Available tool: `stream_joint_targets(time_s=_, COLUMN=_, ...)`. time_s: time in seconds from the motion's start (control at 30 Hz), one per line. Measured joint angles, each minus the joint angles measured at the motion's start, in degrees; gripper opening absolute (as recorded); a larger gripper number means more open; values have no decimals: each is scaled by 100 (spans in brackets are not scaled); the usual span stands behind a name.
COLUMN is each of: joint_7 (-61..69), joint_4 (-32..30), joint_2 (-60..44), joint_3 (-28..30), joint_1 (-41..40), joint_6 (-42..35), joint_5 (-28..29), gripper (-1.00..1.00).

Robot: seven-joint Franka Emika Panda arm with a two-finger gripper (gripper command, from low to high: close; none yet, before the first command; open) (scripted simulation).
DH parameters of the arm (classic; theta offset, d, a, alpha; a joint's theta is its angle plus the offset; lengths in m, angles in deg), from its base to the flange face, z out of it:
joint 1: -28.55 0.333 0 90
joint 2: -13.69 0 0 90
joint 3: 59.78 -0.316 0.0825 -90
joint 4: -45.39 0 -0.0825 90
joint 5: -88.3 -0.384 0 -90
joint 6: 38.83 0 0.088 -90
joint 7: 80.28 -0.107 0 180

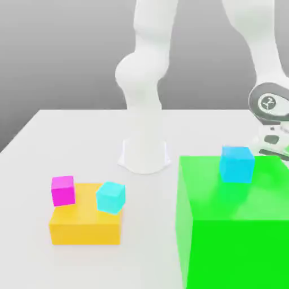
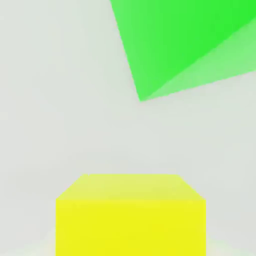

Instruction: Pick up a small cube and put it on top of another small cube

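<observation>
Grey backdrop, white tabletop (image 1: 68, 141), pretty bare sim scene. On the exterior view's left sits a flat orange-yellow block (image 1: 84, 226) with a magenta cube (image 1: 63, 190) and a cyan cube (image 1: 110, 197) perched on its top, both a bit skewed, the cyan one tilted near the edge. On the exterior view's right there's a big green block (image 1: 237, 226) with a blue cube (image 1: 237, 163) resting on it.

The arm (image 1: 144, 73) rises from its white base (image 1: 144, 155) at the far middle, and its wrist end comes down behind the green block at the far right, so the hand itself is hidden back there.

The hand view is where it gets interesting: the yellow cube (image 2: 131, 220) sits square and close under the camera, with a corner of the green block beyond it. That framing looks like the hand is clenched on the yellow cube, carrying it beside the green block. My guess is it's mid-carry, with the stacking not yet done and the blue cube the nearest candidate.
</observation>
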State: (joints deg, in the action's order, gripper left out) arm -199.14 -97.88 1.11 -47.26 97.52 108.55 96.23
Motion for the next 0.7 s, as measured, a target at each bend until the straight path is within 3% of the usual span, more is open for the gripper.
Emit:
stream_joint_targets(time_s=0.53, joint_7=2272, joint_4=1183, joint_2=70, joint_3=18, joint_1=-525, joint_6=249, joint_5=443, gripper=-100)
stream_joint_targets(time_s=0.7, joint_7=1689, joint_4=1068, joint_2=708, joint_3=547, joint_1=-933, joint_6=138, joint_5=813, gripper=-100)
